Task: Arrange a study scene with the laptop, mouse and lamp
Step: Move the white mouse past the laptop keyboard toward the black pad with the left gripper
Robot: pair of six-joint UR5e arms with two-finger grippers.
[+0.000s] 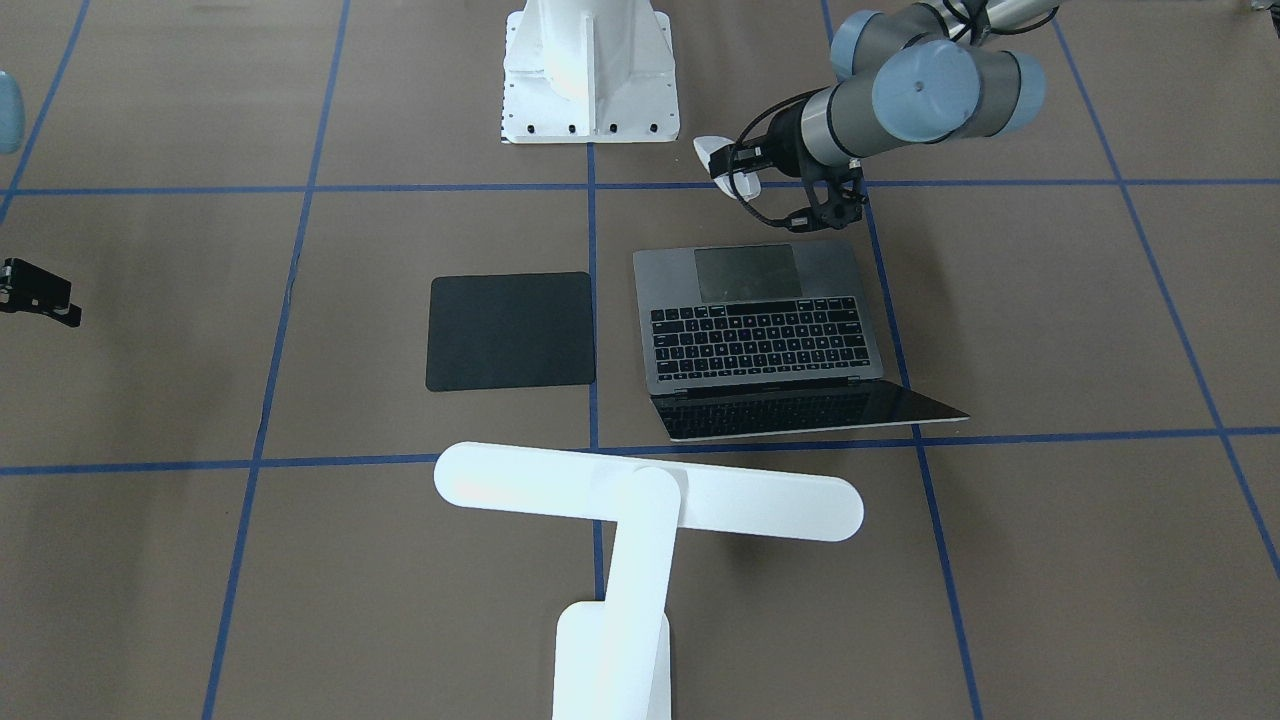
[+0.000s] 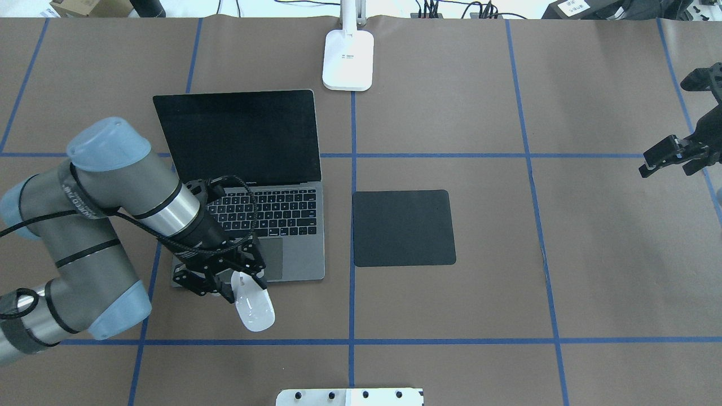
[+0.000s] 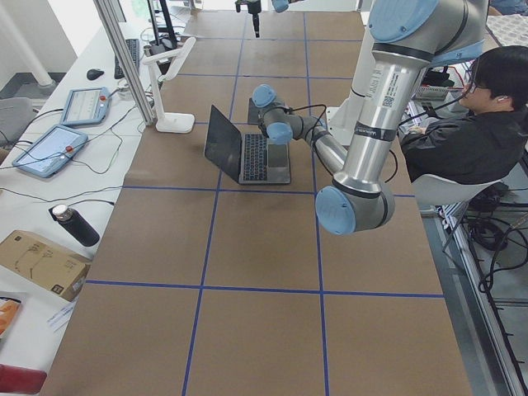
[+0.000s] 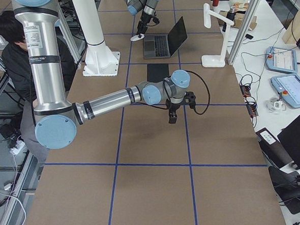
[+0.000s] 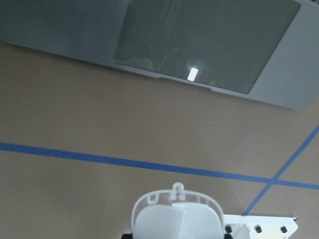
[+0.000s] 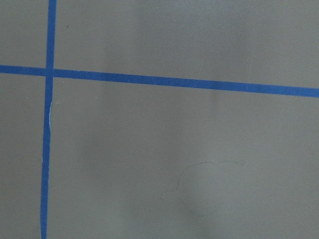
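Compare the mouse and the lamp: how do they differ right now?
The mouse is a small oval; the lamp is a far larger T-shape. The mouse is held in the left gripper; the lamp stands on its own base, untouched. Both are white.

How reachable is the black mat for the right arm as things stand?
Probably yes: only bare table lies between the right gripper and the black mat.
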